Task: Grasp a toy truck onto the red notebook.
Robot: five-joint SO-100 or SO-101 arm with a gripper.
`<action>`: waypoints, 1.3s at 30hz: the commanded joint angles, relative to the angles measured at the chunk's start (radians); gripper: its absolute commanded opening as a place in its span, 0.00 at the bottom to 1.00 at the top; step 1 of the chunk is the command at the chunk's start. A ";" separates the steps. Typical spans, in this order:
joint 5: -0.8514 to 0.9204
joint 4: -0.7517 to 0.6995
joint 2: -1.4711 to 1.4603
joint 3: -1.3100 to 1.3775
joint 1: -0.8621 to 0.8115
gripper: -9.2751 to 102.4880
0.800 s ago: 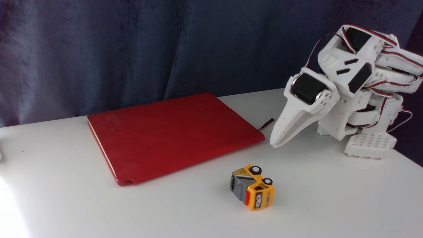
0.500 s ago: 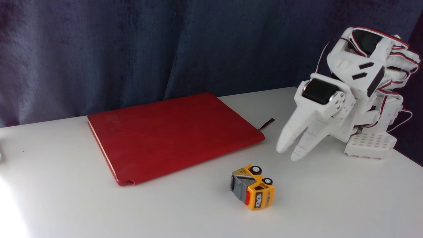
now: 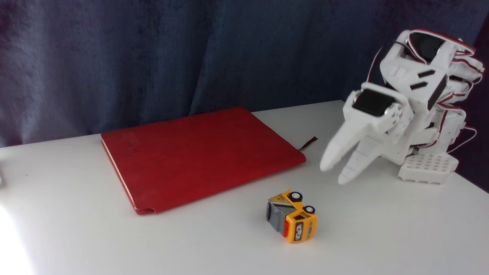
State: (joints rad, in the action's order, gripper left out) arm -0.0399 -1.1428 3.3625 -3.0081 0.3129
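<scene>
- We find the toy truck (image 3: 292,215) tipped on its side on the table (image 3: 382,236), clear of the red notebook (image 3: 198,154).
- Gripper (image 3: 333,173), fingers parted, empty; we judge the truck lies below-left of it, fixed view.

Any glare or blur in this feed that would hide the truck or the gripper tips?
Fixed view: glare washes out the table at lower left, away from the toy truck, which is sharp; the gripper, open, looks slightly soft-edged; the red notebook is evenly lit.
</scene>
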 commanded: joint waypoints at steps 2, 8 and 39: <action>0.051 0.044 -0.163 0.124 0.043 0.27; 0.156 0.121 -0.646 0.399 0.104 0.26; 0.299 0.181 -1.450 0.828 -0.121 0.32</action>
State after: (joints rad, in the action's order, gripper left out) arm 0.2792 -0.9894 1.8945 -2.1614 0.2117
